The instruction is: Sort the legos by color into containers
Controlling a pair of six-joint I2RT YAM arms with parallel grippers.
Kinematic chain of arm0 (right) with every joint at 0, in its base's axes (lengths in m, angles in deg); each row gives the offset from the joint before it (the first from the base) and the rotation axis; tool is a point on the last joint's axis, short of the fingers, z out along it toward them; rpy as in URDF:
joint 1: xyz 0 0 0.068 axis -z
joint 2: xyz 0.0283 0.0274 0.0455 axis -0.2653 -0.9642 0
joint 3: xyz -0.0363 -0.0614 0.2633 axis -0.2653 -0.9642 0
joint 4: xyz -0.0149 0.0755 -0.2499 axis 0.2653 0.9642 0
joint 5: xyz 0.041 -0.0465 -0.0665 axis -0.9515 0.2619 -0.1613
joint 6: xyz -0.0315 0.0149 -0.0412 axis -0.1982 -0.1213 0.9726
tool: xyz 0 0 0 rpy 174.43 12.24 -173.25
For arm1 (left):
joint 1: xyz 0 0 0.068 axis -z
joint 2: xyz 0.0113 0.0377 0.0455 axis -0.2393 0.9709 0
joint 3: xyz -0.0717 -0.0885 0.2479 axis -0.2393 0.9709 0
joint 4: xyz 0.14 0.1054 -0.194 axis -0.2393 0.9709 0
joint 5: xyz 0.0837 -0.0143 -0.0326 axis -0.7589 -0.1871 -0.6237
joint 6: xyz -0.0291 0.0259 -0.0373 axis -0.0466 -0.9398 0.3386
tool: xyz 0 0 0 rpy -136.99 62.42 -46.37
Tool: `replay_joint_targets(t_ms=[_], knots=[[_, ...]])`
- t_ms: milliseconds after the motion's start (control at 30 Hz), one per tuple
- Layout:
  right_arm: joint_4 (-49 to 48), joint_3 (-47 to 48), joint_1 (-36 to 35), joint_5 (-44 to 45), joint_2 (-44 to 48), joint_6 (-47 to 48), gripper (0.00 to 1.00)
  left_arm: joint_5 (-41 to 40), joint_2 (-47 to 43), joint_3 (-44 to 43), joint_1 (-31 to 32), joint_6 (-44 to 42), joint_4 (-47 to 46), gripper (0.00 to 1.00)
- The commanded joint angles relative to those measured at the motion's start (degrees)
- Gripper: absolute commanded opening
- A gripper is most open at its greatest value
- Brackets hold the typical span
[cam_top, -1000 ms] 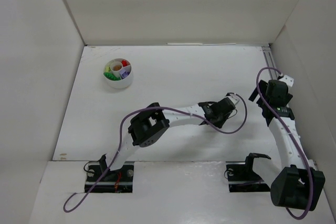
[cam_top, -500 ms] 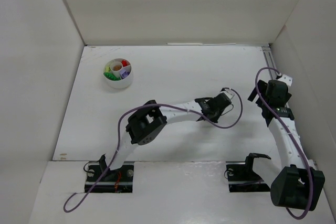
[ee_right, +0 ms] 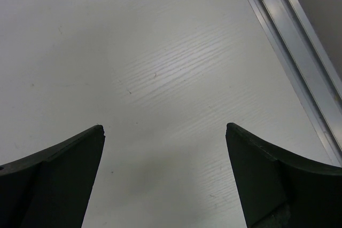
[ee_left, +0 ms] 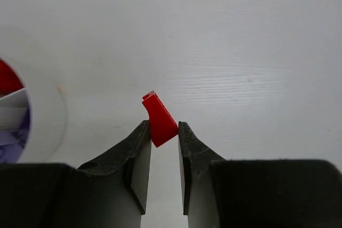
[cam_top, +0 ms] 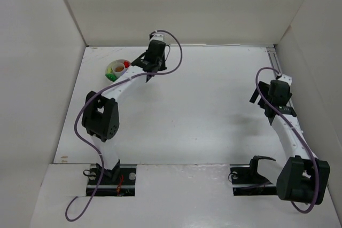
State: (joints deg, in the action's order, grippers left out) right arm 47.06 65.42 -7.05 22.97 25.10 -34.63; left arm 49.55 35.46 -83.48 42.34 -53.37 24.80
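The round white dish stands at the far left of the table, with green, red and orange-brown legos in its compartments. My left gripper hangs just right of the dish. In the left wrist view it is shut on a red lego held above the table, with the dish's rim at the left edge. A red lego and a pale purple one show inside the dish. My right gripper is open and empty over bare table at the right side.
White walls enclose the table on the left, back and right. A metal rail runs along the right edge, close to my right gripper. Purple cables loop from both arms.
My left arm has swung from the middle right of the table to the far left, beside the dish. My right gripper has barely moved.
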Motion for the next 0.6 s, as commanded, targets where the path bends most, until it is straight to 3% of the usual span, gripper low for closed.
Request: replay_joint_targets(t_ms=[0, 300, 567], knots=[[-3.3, 1.0, 0.1, -0.5, -2.2, 1.5, 1.00, -3.3, 1.8, -4.2, -5.9, -1.4, 4.8, 0.00], [-4.3, 2.7, 0.1, -1.5, -7.6, 3.1, 1.00, -5.0, 4.3, -9.6, -15.9, -1.9, 6.6, 0.00], [-4.8, 3.8, 0.1, -2.6, -11.6, 4.2, 1.00, -3.8, 7.0, -11.5, -20.2, -1.9, 7.2, 0.00]])
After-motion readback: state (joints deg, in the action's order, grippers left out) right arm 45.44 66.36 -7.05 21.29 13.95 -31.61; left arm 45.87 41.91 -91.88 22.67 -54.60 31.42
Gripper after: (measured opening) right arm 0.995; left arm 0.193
